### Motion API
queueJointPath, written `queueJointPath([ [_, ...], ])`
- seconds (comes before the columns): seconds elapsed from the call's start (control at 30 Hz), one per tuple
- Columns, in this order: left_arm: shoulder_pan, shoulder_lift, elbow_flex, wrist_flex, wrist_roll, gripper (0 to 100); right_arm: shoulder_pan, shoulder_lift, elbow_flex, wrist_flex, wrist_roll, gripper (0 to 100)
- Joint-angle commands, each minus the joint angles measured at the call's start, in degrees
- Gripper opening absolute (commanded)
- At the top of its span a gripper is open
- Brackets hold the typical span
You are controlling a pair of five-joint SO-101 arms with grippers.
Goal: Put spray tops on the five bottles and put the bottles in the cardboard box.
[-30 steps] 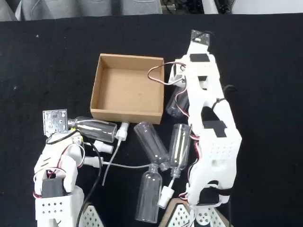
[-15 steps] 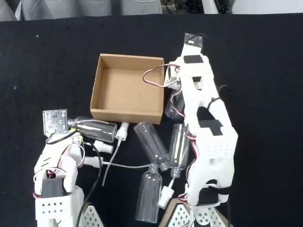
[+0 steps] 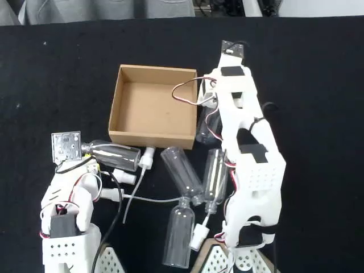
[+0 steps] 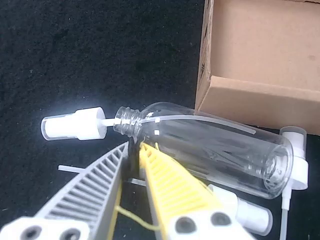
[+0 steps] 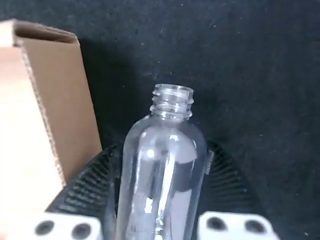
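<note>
Black table (image 3: 318, 68) from the high view: cardboard box (image 3: 151, 139) empty, capless bottles (image 3: 183, 170) and loose spray tops (image 3: 149, 156) lying just below it, so capping looks barely begun. Left wrist view: left jaws nearly closed on nothing by the neck of a lying bottle (image 4: 210, 147), white top (image 4: 75, 125) just off its mouth, tube inside; next, seat that top. Right wrist view: right jaws grip an uncapped bottle (image 5: 162, 165) beside the box wall; it needs a top before boxing.

clr glossy plastic bottle (image 5: 162, 165), matt brown cardbd box (image 3: 152, 139), matt black cloth table (image 3: 318, 68)
</note>
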Motion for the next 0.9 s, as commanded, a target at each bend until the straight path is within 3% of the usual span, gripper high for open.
queueJointPath([
  [0.0, -0.4, -0.53, 0.31, -0.18, -0.62, 3, -0.26, -2.24, -3.56, 0.88, 1.41, 10.5],
  [0.13, -0.4, -0.53, 0.31, -0.18, -0.62, 3, -0.26, -5.76, -2.95, 2.9, 4.84, 8.1],
  [0.6, -0.4, -0.53, 0.04, -0.26, -0.62, 3, 1.05, -16.22, -2.51, 11.69, 5.27, 6.4],
  [0.87, -0.4, -0.53, -0.04, -0.26, -0.62, 3, 1.67, -29.41, 7.16, 11.78, 8.18, 6.4],
])
